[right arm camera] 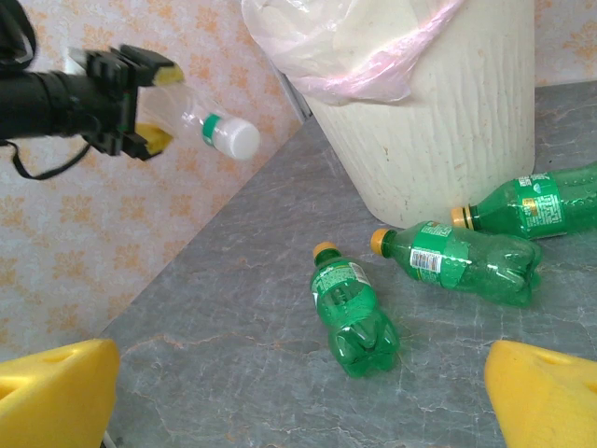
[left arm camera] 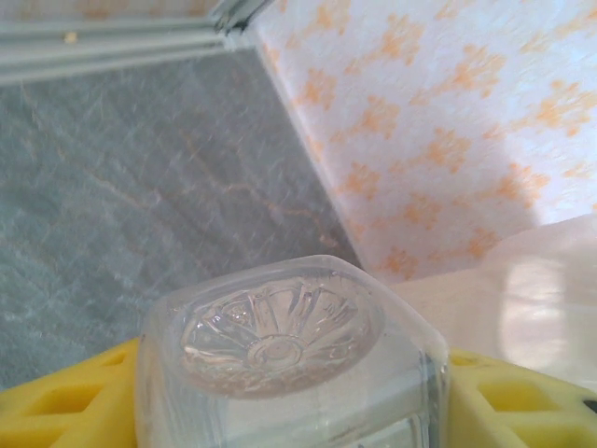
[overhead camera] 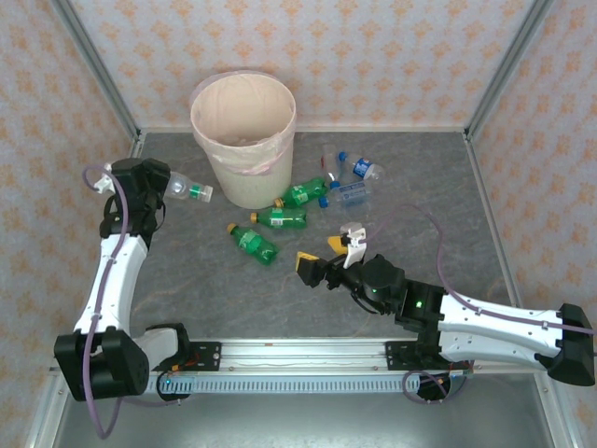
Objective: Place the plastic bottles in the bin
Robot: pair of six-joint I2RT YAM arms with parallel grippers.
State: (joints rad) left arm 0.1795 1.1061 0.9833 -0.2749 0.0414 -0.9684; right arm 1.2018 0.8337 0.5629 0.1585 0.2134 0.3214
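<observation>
Closest, a clear bottle [left arm camera: 280,355] shows its base, clamped between the left gripper's [right arm camera: 149,105] yellow pads [left arm camera: 56,401]. It is held off the table [overhead camera: 187,280] just left of the bin [overhead camera: 244,173], white cap pointing at the bin's wall. Well in front of the bin and to its right, the right gripper [overhead camera: 328,252] hangs spread wide, empty. Three green bottles [overhead camera: 280,218] lie at the bin's foot. Several clear blue-capped ones [overhead camera: 359,171] lie right of it.

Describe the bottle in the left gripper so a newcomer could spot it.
Find the big cream bin at the back of the table. Just left of it, the left gripper holds a clear white-capped bottle sideways in the air; the other bottles all rest on the table.
</observation>
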